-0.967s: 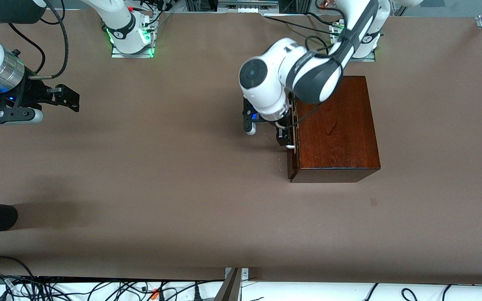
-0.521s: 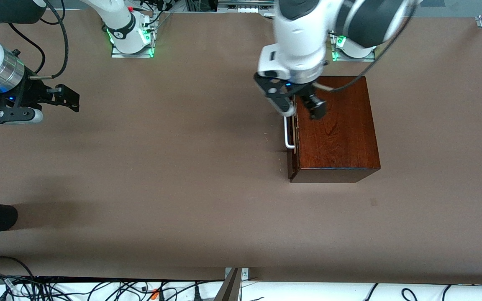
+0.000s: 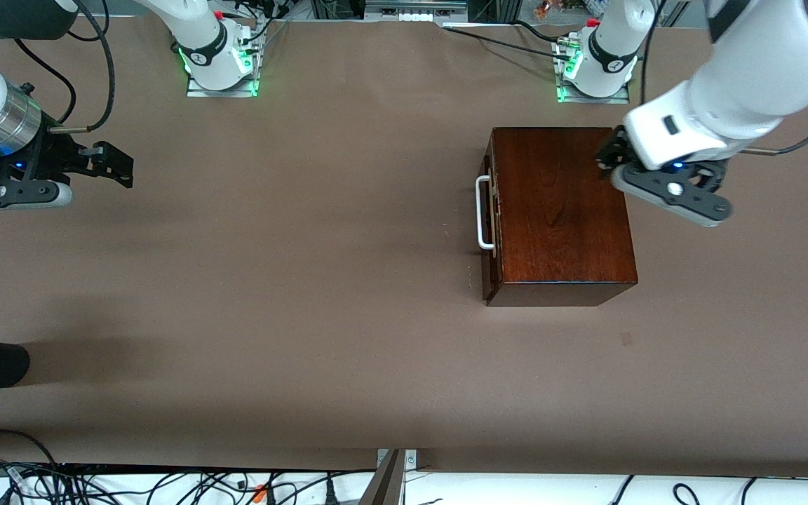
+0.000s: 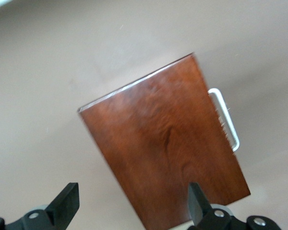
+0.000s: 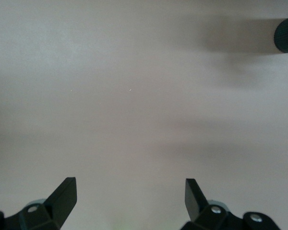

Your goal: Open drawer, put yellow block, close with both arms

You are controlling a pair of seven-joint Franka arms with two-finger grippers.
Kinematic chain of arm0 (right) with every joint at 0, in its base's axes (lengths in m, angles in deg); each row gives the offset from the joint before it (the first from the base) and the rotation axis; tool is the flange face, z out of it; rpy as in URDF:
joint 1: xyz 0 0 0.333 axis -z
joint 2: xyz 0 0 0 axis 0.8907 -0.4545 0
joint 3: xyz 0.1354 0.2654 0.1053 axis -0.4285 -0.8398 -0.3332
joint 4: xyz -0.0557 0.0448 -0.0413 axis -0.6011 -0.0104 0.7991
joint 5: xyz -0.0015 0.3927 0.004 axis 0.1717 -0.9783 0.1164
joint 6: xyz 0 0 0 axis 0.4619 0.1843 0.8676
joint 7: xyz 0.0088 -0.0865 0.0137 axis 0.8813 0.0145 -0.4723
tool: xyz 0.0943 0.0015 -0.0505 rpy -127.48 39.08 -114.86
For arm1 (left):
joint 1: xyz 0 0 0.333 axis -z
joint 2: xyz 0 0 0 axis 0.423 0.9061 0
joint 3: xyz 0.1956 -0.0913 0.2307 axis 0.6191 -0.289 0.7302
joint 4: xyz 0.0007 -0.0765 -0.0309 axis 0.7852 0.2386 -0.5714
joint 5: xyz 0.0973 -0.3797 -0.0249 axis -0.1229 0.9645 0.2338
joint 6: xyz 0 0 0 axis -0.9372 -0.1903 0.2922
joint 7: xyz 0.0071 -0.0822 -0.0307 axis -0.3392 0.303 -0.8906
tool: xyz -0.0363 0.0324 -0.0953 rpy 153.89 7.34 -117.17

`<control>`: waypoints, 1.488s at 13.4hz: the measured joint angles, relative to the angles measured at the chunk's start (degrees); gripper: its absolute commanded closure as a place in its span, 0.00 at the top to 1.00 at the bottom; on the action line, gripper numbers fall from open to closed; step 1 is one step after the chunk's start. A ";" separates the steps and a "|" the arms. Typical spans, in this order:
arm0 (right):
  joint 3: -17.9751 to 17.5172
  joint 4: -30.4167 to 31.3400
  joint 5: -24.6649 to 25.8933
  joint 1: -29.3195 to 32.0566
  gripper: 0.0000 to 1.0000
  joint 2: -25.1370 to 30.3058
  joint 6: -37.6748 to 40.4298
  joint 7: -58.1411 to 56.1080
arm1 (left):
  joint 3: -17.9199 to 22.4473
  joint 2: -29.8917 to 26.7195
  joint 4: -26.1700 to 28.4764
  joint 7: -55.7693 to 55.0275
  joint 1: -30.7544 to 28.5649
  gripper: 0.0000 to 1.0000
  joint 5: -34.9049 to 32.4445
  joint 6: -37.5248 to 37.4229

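drawer (image 3: 492,231) shut, handle (image 3: 482,213) facing the right arm's end of the table.

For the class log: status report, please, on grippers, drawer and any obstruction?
Left gripper open, empty, above the box. Right gripper open, waiting over bare table. Drawer shut. No yellow block visible.

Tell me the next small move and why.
Probably just park the left gripper, open and empty above the box's edge: the drawer looks shut, its handle free. The right gripper waits open over bare table.
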 measured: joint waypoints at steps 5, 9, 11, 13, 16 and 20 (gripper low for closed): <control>0.00 0.00 0.00 0.00 1.00 0.00 0.00 0.00 | 4.47 -4.74 6.98 -2.01 -6.42 1.00 2.21 2.56; 0.00 0.00 0.00 0.00 1.00 0.00 0.00 0.00 | 5.98 -7.13 12.11 -9.61 -6.51 1.00 2.28 6.06; 0.00 0.00 0.00 0.00 1.00 0.00 0.00 0.00 | 5.64 -7.19 13.13 -11.62 -5.80 1.00 2.28 6.96; 0.00 0.00 0.00 0.00 1.00 0.00 0.00 0.00 | 5.50 -7.30 13.25 -11.10 -5.61 1.00 2.28 7.14; 0.00 0.00 0.00 0.00 1.00 0.00 0.00 0.00 | 5.50 -8.17 13.60 -10.16 -5.63 1.00 2.28 7.87; 0.00 0.00 0.00 0.00 1.00 0.00 0.00 0.00 | 5.51 -9.33 14.33 -9.60 -5.70 1.00 2.28 8.27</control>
